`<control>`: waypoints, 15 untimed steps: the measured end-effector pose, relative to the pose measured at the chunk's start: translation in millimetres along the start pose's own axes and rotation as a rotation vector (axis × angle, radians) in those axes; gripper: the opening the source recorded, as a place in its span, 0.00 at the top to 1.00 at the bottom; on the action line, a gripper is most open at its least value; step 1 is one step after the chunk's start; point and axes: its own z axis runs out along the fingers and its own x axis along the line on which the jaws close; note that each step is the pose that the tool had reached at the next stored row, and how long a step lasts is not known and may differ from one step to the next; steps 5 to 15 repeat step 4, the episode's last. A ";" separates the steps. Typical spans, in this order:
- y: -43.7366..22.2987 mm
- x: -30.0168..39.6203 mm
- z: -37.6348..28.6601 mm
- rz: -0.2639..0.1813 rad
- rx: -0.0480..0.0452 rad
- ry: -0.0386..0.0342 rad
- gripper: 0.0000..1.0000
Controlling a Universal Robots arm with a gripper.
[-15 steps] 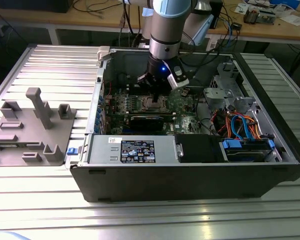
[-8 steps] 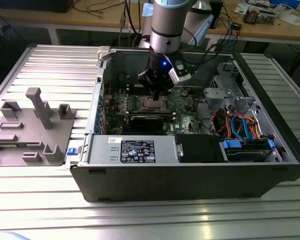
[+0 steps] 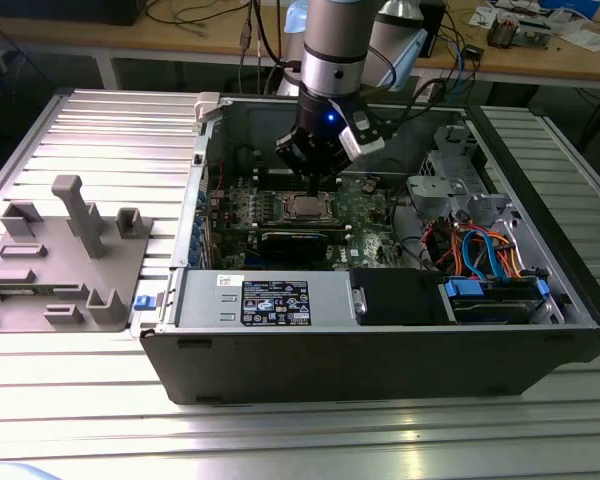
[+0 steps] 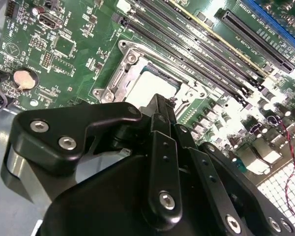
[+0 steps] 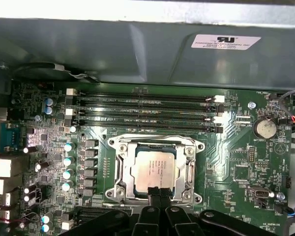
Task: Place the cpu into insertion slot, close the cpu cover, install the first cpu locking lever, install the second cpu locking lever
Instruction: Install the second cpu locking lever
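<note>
Black gripper fingers are pressing together into a narrow tip, holding nothing, right at the edge of the thin silvery metal cpu cover. That frame is lying flat around the small silvery-grey square cpu, which is sitting in the insertion slot on the green circuit board, though actual contact is hard to judge.

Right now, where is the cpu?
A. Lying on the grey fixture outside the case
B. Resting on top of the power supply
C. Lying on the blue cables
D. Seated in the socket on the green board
D: in the first wrist view the cpu sits inside the socket's metal frame, with the gripper at its edge.
</note>
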 end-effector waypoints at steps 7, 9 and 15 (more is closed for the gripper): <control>0.0 0.0 0.0 0.000 -0.0001 0.0000 0.89; 0.0 0.0 0.0 0.000 -0.0001 0.0000 0.89; 0.0 0.0 0.0 0.000 -0.0001 0.0000 0.89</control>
